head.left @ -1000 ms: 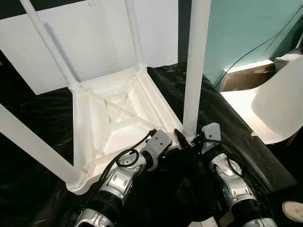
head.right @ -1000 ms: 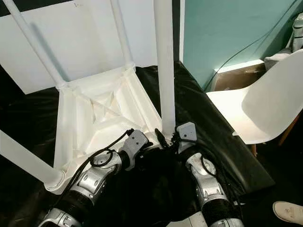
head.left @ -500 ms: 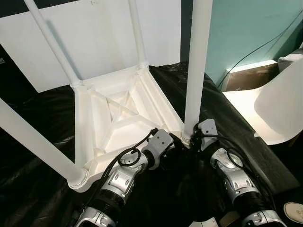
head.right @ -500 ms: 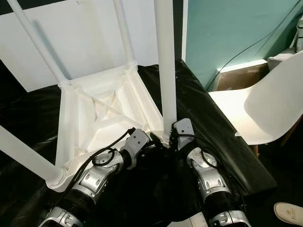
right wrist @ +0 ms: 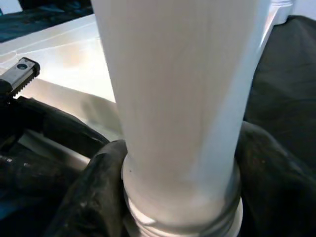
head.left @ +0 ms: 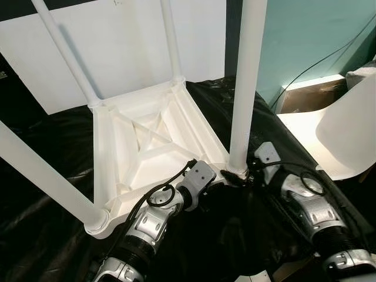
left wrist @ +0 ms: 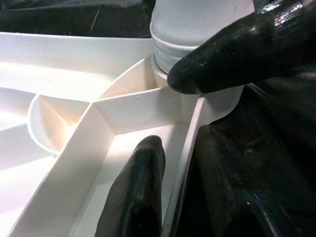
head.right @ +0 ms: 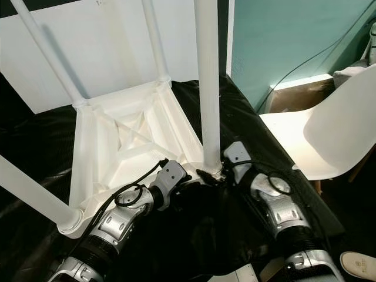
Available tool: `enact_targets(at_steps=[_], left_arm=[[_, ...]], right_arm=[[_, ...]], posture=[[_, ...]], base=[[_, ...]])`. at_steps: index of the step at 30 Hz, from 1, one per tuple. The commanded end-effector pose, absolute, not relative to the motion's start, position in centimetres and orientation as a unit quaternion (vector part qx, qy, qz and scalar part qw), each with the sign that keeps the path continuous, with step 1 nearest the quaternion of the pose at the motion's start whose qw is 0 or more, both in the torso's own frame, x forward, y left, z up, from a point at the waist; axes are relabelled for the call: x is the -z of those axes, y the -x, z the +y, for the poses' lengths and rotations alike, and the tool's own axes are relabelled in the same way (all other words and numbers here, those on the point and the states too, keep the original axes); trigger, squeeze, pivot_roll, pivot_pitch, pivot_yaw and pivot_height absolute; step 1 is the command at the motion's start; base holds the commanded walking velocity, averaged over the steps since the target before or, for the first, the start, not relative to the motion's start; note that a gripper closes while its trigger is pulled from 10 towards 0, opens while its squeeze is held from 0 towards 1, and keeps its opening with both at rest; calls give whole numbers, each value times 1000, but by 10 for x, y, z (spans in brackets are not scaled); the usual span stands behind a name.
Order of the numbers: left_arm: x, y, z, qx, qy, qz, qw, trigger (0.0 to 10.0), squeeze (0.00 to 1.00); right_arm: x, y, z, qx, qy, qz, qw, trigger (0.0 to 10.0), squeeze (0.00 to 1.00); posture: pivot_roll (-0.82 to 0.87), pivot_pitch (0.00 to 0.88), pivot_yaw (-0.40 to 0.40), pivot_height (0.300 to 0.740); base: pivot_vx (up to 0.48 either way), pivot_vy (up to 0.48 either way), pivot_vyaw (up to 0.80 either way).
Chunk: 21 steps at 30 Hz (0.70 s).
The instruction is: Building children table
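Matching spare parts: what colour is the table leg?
White, clearest in the left eye view: table leg.

Your right gripper (head.left: 242, 174) now sits lower on the near right leg (head.left: 245, 88), its fingers (right wrist: 96, 190) wrapped round the threaded base at the table's (head.left: 147, 147) 4 o'clock corner. Your right forearm (head.left: 311, 211) has swung out toward 3 o'clock, away from your left arm. The wrist block (head.left: 266, 153) has turned away from the leg.
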<state>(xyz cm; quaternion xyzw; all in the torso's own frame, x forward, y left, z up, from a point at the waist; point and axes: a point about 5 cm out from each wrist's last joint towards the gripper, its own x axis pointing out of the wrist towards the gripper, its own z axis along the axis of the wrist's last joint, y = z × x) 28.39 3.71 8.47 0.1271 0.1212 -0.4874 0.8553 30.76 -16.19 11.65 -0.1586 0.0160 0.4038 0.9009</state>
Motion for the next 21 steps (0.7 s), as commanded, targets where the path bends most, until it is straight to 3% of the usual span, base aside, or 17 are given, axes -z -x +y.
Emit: enact_targets(at_steps=[1, 11, 13, 14, 16, 21], left_arm=[[-50, -270, 48, 492, -147, 205, 833, 10000, 0], [-50, -269, 47, 494, -146, 204, 833, 10000, 0], [-49, -268, 48, 493, -145, 205, 833, 10000, 0], [-49, -268, 48, 493, -145, 205, 833, 10000, 0], [-49, -268, 48, 493, -145, 205, 833, 10000, 0], [-49, -268, 49, 496, -149, 206, 830, 10000, 0]], right_arm=[[-116, -306, -167, -413, 162, 28, 896, 0, 0], [-98, -295, -173, -402, 165, 59, 899, 0, 0], [-84, -287, -161, -287, 146, 26, 946, 0, 0], [-84, -287, -161, -287, 146, 26, 946, 0, 0], [-80, -268, -147, -175, 92, -33, 980, 0, 0], [-83, -268, -146, -118, 66, -54, 989, 0, 0]], posture=[[-112, 0, 87, 740], [-113, 0, 83, 740], [-108, 0, 84, 740], [-108, 0, 84, 740], [-103, 0, 95, 740], [-102, 0, 100, 740]], base=[[0, 0, 0], [0, 0, 0], [0, 0, 0], [0, 0, 0], [0, 0, 0], [0, 0, 0]])
